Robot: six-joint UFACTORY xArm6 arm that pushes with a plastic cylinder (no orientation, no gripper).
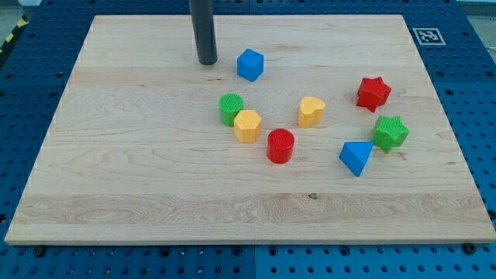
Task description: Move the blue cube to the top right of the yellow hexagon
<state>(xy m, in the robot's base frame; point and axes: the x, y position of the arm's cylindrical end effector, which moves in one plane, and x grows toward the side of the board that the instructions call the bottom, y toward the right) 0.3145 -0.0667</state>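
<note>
The blue cube (250, 64) sits toward the view's top on the wooden board (139, 186), a small solid-blue block turned so one corner faces the view's bottom, its top face lighter than its sides; it lies up and level with, not right of, the yellow hexagon (248, 125), which touches the green cylinder (231, 108) at its upper left. My tip (207, 62) rests on the board just left of the cube, apart from it, a bare rod holding nothing. Further out lie a red cylinder (280, 146), yellow heart (311, 111), red star (373, 93), green star (390, 132) and blue triangular block (356, 157).
</note>
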